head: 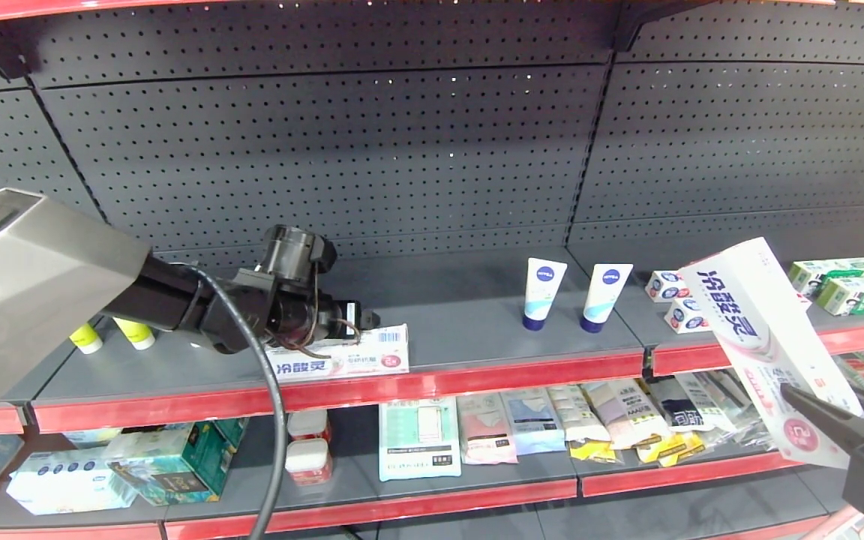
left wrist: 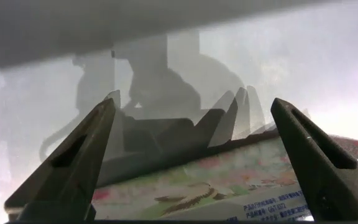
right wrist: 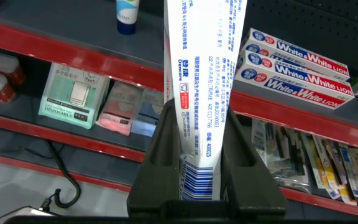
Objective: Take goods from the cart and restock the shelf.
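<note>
one toothpaste box [head: 342, 358] already lies flat on the upper shelf [head: 522, 369], close to the red front edge. the left gripper [head: 363, 321] sits right at the box. its wrist view shows the fingers [left wrist: 73, 168] spread wide apart with the box low between them. i judge this box placed and let go, with that arm's only remaining job being to back away.

the right gripper [head: 829, 409] is further right, out in front of the shelf. its fingers are clamped on the lower end of a second toothpaste box [head: 758, 330]. that box hangs tilted in the air, its upper end leaning toward the shelf but apart from it.

two face wash tubes [head: 544, 292] stand upright on the shelf between the laid box and the held one. a small stack of toothpaste boxes [head: 673, 300] lies just behind the held box.

the restocking looks partly done, with one box down and one in hand but not yet set down. the held box has to be brought over the shelf and laid flat without knocking the tubes over. how many more goods are waiting i cannot tell.
</note>
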You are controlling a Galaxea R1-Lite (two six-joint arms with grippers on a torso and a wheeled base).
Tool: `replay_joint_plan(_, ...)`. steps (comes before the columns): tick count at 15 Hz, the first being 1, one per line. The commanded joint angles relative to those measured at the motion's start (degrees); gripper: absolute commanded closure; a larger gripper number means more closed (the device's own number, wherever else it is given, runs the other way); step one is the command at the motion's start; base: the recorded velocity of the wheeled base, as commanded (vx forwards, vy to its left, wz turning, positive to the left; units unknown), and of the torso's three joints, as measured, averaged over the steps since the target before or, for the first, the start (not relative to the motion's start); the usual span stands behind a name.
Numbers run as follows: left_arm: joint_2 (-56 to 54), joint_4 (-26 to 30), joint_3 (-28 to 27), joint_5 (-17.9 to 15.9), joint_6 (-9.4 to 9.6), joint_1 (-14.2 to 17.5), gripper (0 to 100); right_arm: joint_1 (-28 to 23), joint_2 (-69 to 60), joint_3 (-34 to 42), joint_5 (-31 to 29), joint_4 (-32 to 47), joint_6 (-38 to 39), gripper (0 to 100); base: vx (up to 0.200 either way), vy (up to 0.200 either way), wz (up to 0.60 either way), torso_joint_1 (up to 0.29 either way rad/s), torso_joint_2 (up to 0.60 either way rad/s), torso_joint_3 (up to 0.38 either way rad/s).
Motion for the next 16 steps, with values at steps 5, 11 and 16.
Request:
replay_joint_plan(5,-4.3,-0.7,-0.3,0.4,-0.03,3.5,0,0.0,0.0,0.8,0.0,0.0,-0.1,100,0.000,0.000,0.00,0.000,0.00,0.000)
replay_joint_plan(11,-14.1,-0.5,5.7,0.5,-0.38,3.6,0,0.0,0.0,0.5,0.1,0.0,-0.2,100,0.000,0.000,0.00,0.000,0.00,0.000)
replay_joint_plan(16,-25.3,-0.7,13.1,0.6,-0.47,5.2,0,0.0,0.0,0.7,0.0,0.0,-0.2,100,0.000,0.000,0.00,0.000,0.00,0.000)
